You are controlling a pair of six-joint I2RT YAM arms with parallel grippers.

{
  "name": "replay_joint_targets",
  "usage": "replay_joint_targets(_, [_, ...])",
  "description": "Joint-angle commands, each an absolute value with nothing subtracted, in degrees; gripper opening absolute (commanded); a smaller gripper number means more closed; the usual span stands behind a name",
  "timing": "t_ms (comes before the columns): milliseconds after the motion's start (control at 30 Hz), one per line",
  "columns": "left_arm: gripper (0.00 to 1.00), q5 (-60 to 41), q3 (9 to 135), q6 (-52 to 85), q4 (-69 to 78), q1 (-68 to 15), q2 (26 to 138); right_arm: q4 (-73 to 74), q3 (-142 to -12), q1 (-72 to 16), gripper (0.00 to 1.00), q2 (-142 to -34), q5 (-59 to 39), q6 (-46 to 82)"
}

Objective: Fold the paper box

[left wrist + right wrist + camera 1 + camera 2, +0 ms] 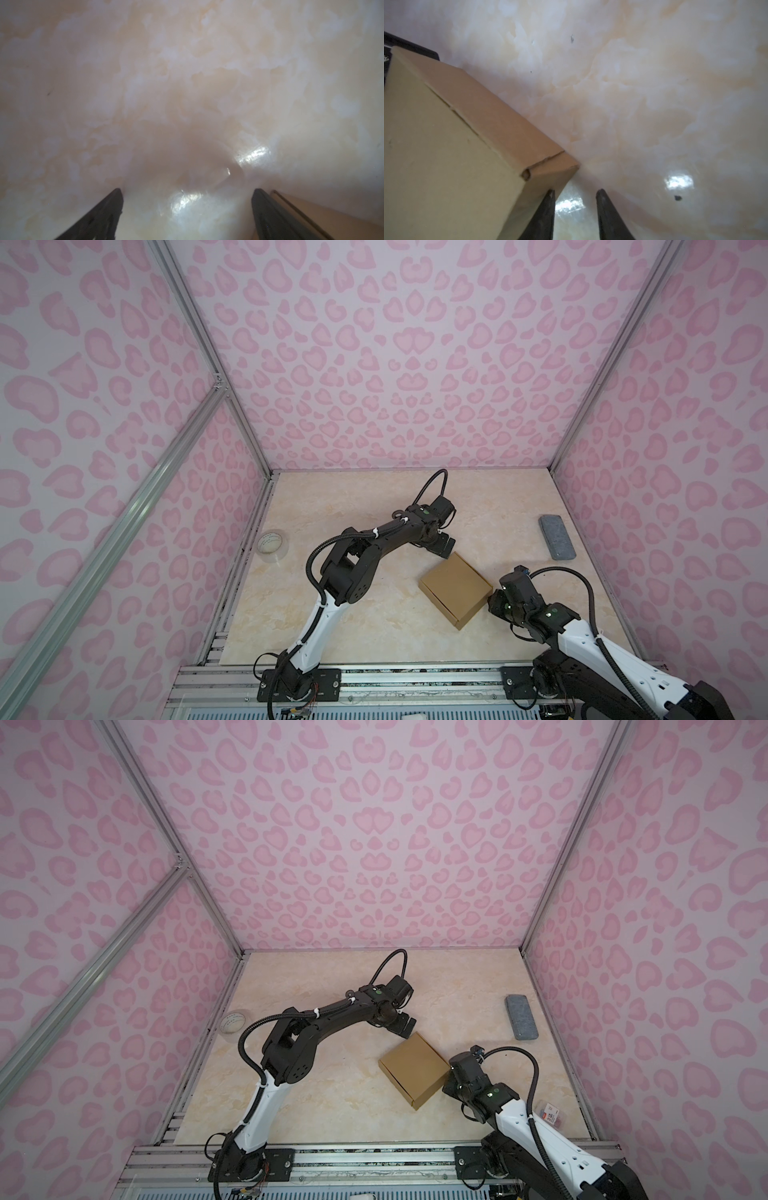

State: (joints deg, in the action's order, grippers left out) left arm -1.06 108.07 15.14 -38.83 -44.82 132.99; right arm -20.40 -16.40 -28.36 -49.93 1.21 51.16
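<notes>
the paper box point(455, 591) lies on the table point(353, 614) right of centre. it looks closed up, lid down, and sits cornerwise to the robot. it is squarish, so its long axis is weak. the slightly longer sides seem to run from far-left to near-right, and the lid's seam shows on the near-left side.

both grippers stand along the far-right side, one at each end. the left gripper point(444, 547) is just beyond the far corner, with the box nearer the robot than it is. its wrist view shows the jaws spread wide over bare table, holding nothing, and one finger point(270, 212) sits just beside a strip of cardboard point(311, 214). the right gripper point(576, 193) is at the right-hand corner, with the box off to its left. its jaws are parted only narrowly, with bare table in the gap, and one finger point(544, 214) is against or just beside that corner of the box point(446, 155) — i cannot tell whether they touch.

neither arm is clearly nearer. i judge any squaring or pressing would have to go inward from that shared side. the grey block point(557, 537) and tape roll point(272, 545) lie well apart.
</notes>
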Motion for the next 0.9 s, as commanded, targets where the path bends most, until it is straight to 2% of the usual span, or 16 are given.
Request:
replay_joint_targets(0, [0.99,-5.5,106.7,16.7,-36.8,-45.4,131.3,-12.4,-15.7,-28.5,0.36,-52.3,-0.6,51.3])
replay_joint_targets(233, [0.99,-8.2,104.3,17.6,-34.6,-46.4,131.0,-4.0,-15.6,-29.8,0.37,-55.2,-2.2,52.7])
replay_joint_targets(433, [0.98,-9.0,104.1,17.8,-34.2,-46.5,130.5,-3.8,-17.4,-32.4,0.37,-56.4,-0.5,52.6])
replay_joint_targets(600, [0.98,-5.7,103.8,17.2,-35.3,-46.2,129.1,-11.1,-18.2,-32.4,0.38,-54.9,-1.3,53.1])
replay_joint_targets(867, [0.98,-2.0,101.5,18.2,-34.9,-45.1,127.2,-25.9,-17.5,-32.4,0.41,-43.7,0.0,52.9])
